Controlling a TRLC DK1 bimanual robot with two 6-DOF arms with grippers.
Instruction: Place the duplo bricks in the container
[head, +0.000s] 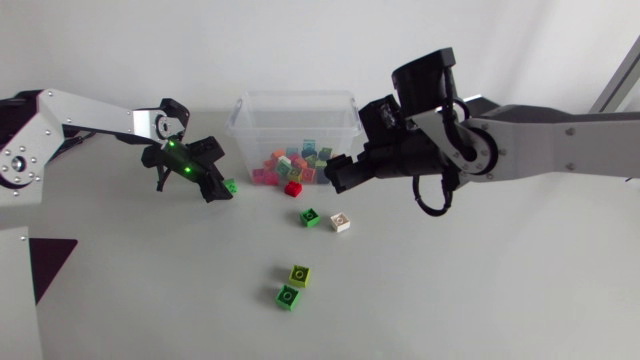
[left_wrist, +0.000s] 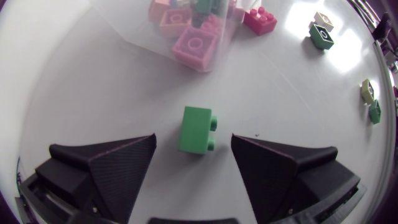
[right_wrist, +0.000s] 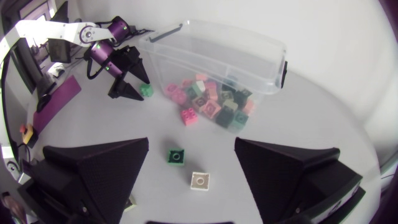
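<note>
A clear plastic container (head: 295, 98) at the back of the table holds several pink, green and orange duplo bricks. My left gripper (head: 215, 186) stands open, left of the container, with a green brick (left_wrist: 198, 129) lying on the table between its fingers (left_wrist: 118, 163); neither finger touches it. My right gripper (head: 338, 175) hangs open and empty by the container's front right corner. In the right wrist view a green brick (right_wrist: 176, 156) and a white brick (right_wrist: 200, 180) lie on the table under that gripper (right_wrist: 191, 144). A red brick (head: 293, 188) lies just in front of the container.
A yellow-green brick (head: 300, 274) and a green one (head: 287, 297) lie together near the table's front middle. The green (head: 310, 217) and white (head: 340, 222) bricks sit between them and the container. A dark patch (head: 50, 262) marks the table's left edge.
</note>
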